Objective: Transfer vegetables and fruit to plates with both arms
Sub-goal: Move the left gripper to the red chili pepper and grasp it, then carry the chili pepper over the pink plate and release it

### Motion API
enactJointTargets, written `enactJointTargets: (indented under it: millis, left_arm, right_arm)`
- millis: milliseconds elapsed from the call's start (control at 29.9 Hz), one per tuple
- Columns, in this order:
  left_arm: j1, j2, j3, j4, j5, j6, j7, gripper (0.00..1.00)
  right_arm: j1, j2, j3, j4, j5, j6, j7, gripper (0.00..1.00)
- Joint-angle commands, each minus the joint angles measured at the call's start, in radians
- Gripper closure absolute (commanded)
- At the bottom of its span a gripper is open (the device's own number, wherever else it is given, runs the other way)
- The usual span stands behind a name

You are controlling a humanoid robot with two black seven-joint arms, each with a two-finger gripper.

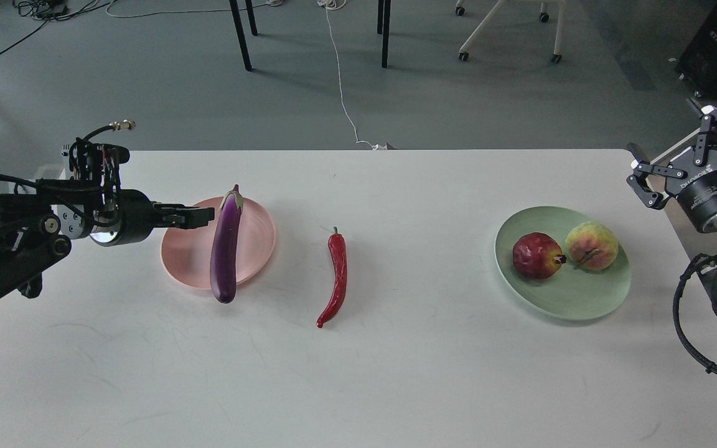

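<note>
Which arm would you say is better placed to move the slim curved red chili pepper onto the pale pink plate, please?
Probably the left. The left gripper is over the pale pink plate, beside the purple eggplant. The right gripper is open at the table's far right edge, beyond the mint green plate.

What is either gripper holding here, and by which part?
Nothing. The left gripper sits beside the eggplant, not gripping it; the right gripper is open, clear of the green plate.
</note>
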Motion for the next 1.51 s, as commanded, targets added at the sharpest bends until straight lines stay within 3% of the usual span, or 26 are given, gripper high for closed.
enactJointTargets:
  millis: [0, 167, 301, 502, 569, 836, 1037, 1137, 1472]
  left_arm:
    - [-0.059, 0.003, -0.005, -0.029, 0.002, 0.0, -0.003, 0.02]
    - [-0.141, -0.018, -0.007, -0.152, 0.0, -0.006, -0.002, 0.02]
    - [-0.152, -0.105, -0.001, -0.213, 0.002, -0.006, 0.024, 0.02]
    - [-0.13, -0.271, 0.013, -0.215, 0.002, -0.004, 0.141, 0.02]
    - [-0.112, -0.325, 0.016, -0.206, 0.011, -0.006, 0.156, 0.02]
    - [-0.09, -0.374, 0.113, -0.095, 0.054, 0.0, 0.161, 0.02]
    - [-0.063, -0.38, 0.136, -0.057, 0.054, 0.005, 0.166, 0.02]
    - [-0.049, -0.424, 0.136, -0.032, 0.052, 0.01, 0.19, 0.02]
    - [-0.05, -0.491, 0.142, 0.051, 0.054, 0.01, 0.193, 0.02]
  right_arm:
    - [0.0, 0.0, 0.0, 0.0, 0.0, 0.0, 0.0, 0.05]
    - [0.0, 0.0, -0.003, 0.0, 0.0, 0.0, 0.0, 0.05]
    - [-0.003, 0.0, -0.006, 0.003, -0.003, 0.0, 0.0, 0.05]
    - [-0.018, -0.03, -0.005, 0.005, -0.008, 0.0, 0.0, 0.05]
    - [-0.027, -0.038, -0.005, 0.006, -0.009, 0.0, 0.0, 0.05]
    - [-0.044, -0.055, 0.003, 0.014, -0.009, 0.0, 0.0, 0.05]
    - [-0.043, -0.055, 0.005, 0.014, -0.009, 0.0, 0.0, 0.05]
    - [-0.044, -0.057, 0.005, 0.014, -0.009, 0.0, 0.0, 0.05]
    - [-0.046, -0.064, 0.003, 0.012, -0.009, 0.0, 0.0, 0.05]
